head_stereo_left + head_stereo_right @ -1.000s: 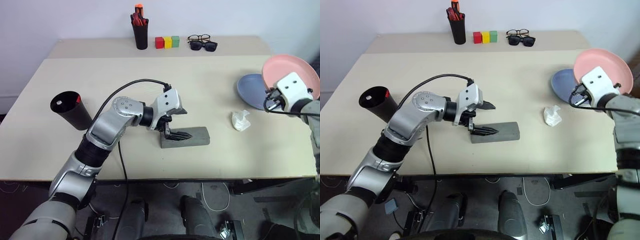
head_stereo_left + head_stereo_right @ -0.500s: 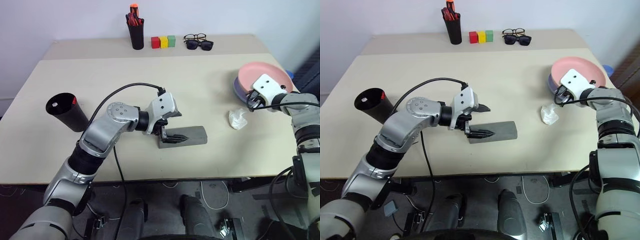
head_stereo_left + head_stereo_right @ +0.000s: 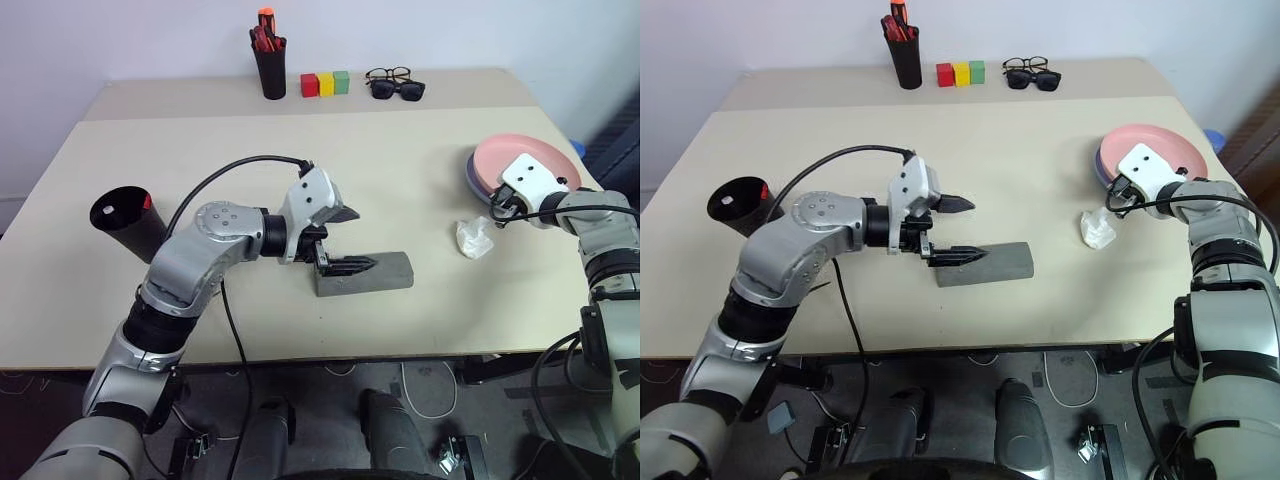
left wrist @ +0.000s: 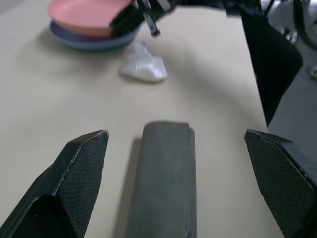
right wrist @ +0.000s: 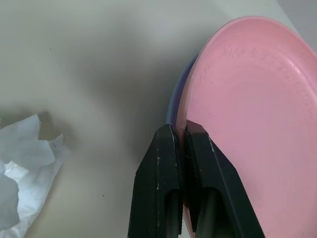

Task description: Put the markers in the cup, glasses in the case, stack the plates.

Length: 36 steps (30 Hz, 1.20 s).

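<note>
Your left claw (image 3: pixel 958 229) is spread wide with the arm bent across in front of you, while your right claw (image 5: pixel 182 141) is pinched tight, arm reaching out.

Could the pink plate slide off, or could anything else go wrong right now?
1. The right gripper is shut on the pink plate, which lies on the blue plate. Pulling away without opening could drag it off.
2. The crumpled tissue lies close by and might get swept along.
3. The left gripper, fingers wide open, hovers at the closed grey case and might nudge it.
</note>
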### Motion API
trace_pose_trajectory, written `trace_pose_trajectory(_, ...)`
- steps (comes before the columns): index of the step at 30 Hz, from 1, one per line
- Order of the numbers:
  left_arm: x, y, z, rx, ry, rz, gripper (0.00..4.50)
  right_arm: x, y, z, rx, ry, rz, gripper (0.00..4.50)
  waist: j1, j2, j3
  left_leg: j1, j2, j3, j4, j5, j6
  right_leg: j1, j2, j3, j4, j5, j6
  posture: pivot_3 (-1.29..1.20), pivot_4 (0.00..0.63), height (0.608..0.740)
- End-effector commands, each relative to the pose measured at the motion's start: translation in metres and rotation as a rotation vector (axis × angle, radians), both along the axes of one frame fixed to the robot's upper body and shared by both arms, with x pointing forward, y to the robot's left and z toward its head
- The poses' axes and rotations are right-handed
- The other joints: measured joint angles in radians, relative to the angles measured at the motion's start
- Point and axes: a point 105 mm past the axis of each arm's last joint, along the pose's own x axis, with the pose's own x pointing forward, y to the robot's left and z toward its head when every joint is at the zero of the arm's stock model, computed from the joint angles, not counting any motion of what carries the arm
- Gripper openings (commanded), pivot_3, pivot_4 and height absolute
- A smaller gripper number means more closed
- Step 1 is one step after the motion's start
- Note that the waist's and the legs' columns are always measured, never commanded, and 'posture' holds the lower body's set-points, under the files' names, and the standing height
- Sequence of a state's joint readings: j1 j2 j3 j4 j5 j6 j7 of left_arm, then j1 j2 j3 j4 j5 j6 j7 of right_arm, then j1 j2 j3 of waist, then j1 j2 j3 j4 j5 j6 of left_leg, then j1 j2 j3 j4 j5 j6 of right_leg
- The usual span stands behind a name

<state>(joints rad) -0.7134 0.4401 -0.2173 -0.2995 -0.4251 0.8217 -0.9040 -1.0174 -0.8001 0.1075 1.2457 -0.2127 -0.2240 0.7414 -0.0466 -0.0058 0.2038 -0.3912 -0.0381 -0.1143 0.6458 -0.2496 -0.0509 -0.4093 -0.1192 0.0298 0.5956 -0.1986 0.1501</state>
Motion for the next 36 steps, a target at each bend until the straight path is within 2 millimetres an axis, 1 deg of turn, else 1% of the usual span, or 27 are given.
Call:
trace_pose_trajectory(1, -0.008, 0.001, 0.018, -0.072, -0.036, -0.019, 4.5, 0.003, -0.002, 0.016, 0.026, -0.056, -0.015, 0.05, 0.001, 0.0, 0.0, 0.0, 0.0, 0.0, 0.0, 0.0, 0.0, 0.0, 0.0, 0.0, 0.0, 0.0, 0.0, 0.0, 0.15, 0.74)
trace_pose_trajectory(5, -0.009, 0.0, 0.022, -0.104, -0.035, -0.021, 4.5, 0.003, -0.001, 0.014, 0.044, -0.045, -0.016, 0.05, 0.001, 0.0, 0.0, 0.0, 0.0, 0.0, 0.0, 0.0, 0.0, 0.0, 0.0, 0.0, 0.0, 0.0, 0.0, 0.0, 0.15, 0.74)
trace_pose_trajectory(6, -0.009, 0.001, 0.023, -0.109, -0.034, -0.021, 4.5, 0.003, -0.001, 0.013, 0.05, -0.04, -0.015, 0.66, 0.0, 0.0, 0.0, 0.0, 0.0, 0.0, 0.0, 0.0, 0.0, 0.0, 0.0, 0.0, 0.0, 0.0, 0.0, 0.0, 0.15, 0.74)
trace_pose_trajectory(8, -0.009, 0.001, 0.023, -0.114, -0.033, -0.019, 4.5, 0.003, -0.001, 0.013, 0.053, -0.038, -0.018, 1.36, 0.001, 0.0, 0.0, 0.0, 0.0, 0.0, 0.0, 0.0, 0.0, 0.0, 0.0, 0.0, 0.0, 0.0, 0.0, 0.0, 0.15, 0.74)
trace_pose_trajectory(12, -0.009, 0.002, 0.022, -0.118, -0.031, -0.011, 4.5, 0.004, -0.002, 0.014, 0.04, -0.058, -0.031, 3.27, 0.0, 0.0, 0.0, 0.0, 0.0, 0.0, 0.0, 0.0, 0.0, 0.0, 0.0, 0.0, 0.0, 0.0, 0.0, 0.0, 0.15, 0.74)
trace_pose_trajectory(13, -0.009, 0.002, 0.021, -0.117, -0.03, -0.011, 4.5, 0.005, -0.002, 0.017, 0.041, -0.073, -0.032, 3.65, 0.0, 0.0, 0.0, 0.0, 0.0, 0.0, 0.0, 0.0, 0.0, 0.0, 0.0, 0.0, 0.0, 0.0, 0.0, 0.0, 0.15, 0.74)
trace_pose_trajectory(14, -0.009, 0.002, 0.021, -0.117, -0.03, -0.011, 4.5, 0.005, -0.002, 0.021, 0.042, -0.091, -0.032, 3.65, 0.0, 0.0, 0.0, 0.0, 0.0, 0.0, 0.0, 0.0, 0.0, 0.0, 0.0, 0.0, 0.0, 0.0, 0.0, 0.0, 0.15, 0.74)
trace_pose_trajectory(17, -0.009, 0.001, 0.021, -0.124, -0.03, -0.011, 4.5, 0.006, -0.002, 0.042, 0.095, -0.168, -0.025, 3.65, 0.001, 0.0, 0.0, 0.0, 0.0, 0.0, 0.0, 0.0, 0.0, 0.0, 0.0, 0.0, 0.0, 0.0, 0.0, 0.0, 0.15, 0.74)
trace_pose_trajectory(20, -0.007, 0.0, 0.02, -0.132, -0.026, -0.009, 4.5, 0.0, 0.002, 0.061, 0.266, -0.216, 0.012, 3.65, 0.001, 0.0, 0.0, 0.0, 0.0, 0.0, 0.0, 0.0, 0.0, 0.0, 0.0, 0.0, 0.0, 0.0, 0.0, 0.0, 0.15, 0.74)
trace_pose_trajectory(22, -0.007, -0.001, 0.02, -0.137, -0.022, -0.011, 4.5, -0.011, 0.003, 0.062, 0.364, -0.187, 0.041, 3.65, 0.003, 0.0, 0.0, 0.0, 0.0, 0.0, 0.0, 0.0, 0.0, 0.0, 0.0, 0.0, 0.0, 0.0, 0.0, 0.0, 0.15, 0.74)
trace_pose_trajectory(25, -0.009, -0.002, 0.02, -0.146, -0.009, -0.029, 4.5, -0.036, 0.006, 0.054, 0.519, -0.107, 0.039, 3.65, 0.016, 0.0, 0.0, 0.0, 0.0, -0.001, 0.001, 0.0, 0.0, 0.001, 0.0, -0.001, 0.0, 0.0, 0.0, 0.0, 0.15, 0.74)
trace_pose_trajectory(27, -0.008, -0.002, 0.019, -0.145, -0.005, -0.029, 4.5, -0.053, 0.006, 0.04, 0.589, -0.049, 0.022, 3.65, 0.021, 0.0, 0.0, 0.0, 0.0, -0.001, 0.001, 0.0, 0.0, 0.001, 0.0, -0.001, 0.0, 0.0, 0.0, 0.0, 0.15, 0.74)
trace_pose_trajectory(29, -0.006, -0.002, 0.018, -0.142, -0.004, -0.024, 4.5, -0.066, 0.007, 0.028, 0.671, -0.021, -0.006, 3.65, 0.027, 0.0, 0.0, 0.0, 0.0, -0.001, 0.001, 0.0, 0.0, 0.001, 0.0, 0.0, 0.0, 0.0, 0.0, 0.0, 0.15, 0.74)
trace_pose_trajectory(32, -0.003, -0.003, 0.017, -0.136, -0.005, -0.02, 4.5, -0.076, 0.008, 0.007, 0.752, 0.021, -0.056, 3.65, 0.023, 0.001, -0.001, 0.0, 0.0, 0.0, 0.002, 0.0, 0.0, 0.001, 0.0, 0.0, 0.0, 0.0, 0.0, 0.0, 0.15, 0.74)
trace_pose_trajectory(36, -0.001, -0.002, 0.017, -0.127, -0.009, -0.018, 4.5, -0.082, 0.016, -0.015, 0.795, 0.066, -0.092, 3.65, 0.021, 0.001, -0.001, 0.001, 0.0, 0.0, 0.002, 0.0, 0.0, 0.001, 0.0, 0.0, 0.001, 0.0, -0.001, 0.0, 0.15, 0.74)
